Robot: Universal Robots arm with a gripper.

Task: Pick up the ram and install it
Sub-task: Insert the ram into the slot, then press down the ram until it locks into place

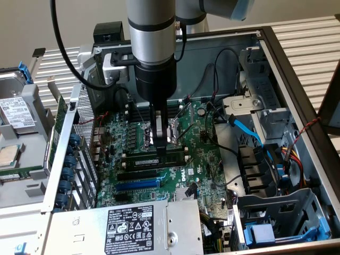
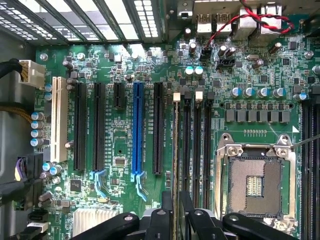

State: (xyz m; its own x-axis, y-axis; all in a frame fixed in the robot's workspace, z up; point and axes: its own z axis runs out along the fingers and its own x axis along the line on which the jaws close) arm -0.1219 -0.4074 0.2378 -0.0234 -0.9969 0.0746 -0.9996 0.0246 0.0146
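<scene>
One slim dark-green ram (image 1: 156, 160) stick stands on edge in a black slot (image 2: 187, 145) near the middle of the glossy green motherboard (image 1: 204, 151), beside the square metal processor socket (image 2: 254, 182). Two narrow black fingers of the gripper (image 1: 159, 150) are clamped on its top edge, inside the open grey steel computer case (image 1: 276, 64).

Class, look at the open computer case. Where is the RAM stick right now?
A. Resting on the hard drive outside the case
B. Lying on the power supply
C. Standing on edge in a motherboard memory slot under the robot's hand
C: the RAM stick stands on edge in a slot on the motherboard, directly beneath the hand.
</scene>
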